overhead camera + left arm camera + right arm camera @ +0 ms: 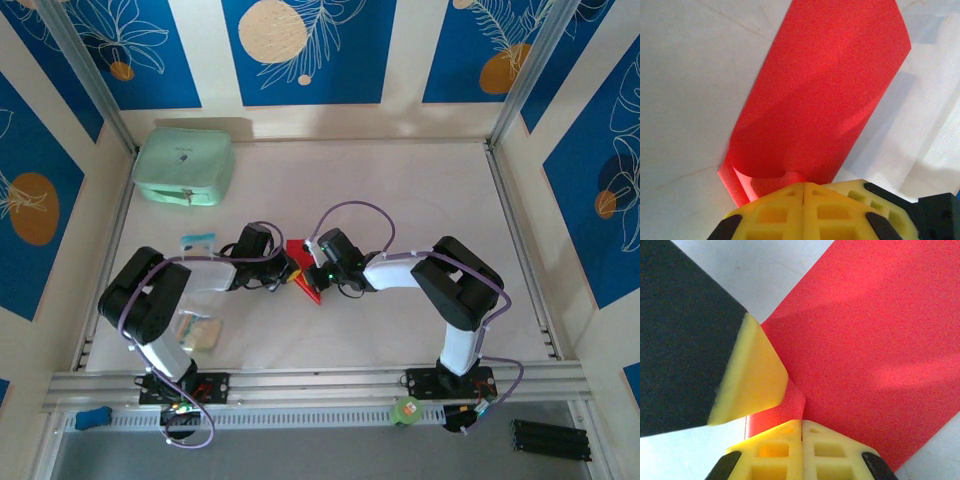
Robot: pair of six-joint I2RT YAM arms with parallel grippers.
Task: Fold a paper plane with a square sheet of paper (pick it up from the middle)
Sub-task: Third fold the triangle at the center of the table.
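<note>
Clamping the red paper (830, 90) at one shared spot: left gripper (804, 187) and right gripper (802, 424) both shut, tips nearly touching.

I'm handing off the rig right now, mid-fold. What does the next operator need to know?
Left claw: shut, pinching a curled edge of the square sheet of paper.
Right claw: shut on the same sheet, right beside the left claw.
Things: the sheet is in the middle of the table between the claws, bowed in a loose curl. The mint-green case sits apart at the far left.
Done: both claws grip the sheet.
Left: no sharp crease or dart shape shows yet, so the plane folds seem to be ahead.
</note>
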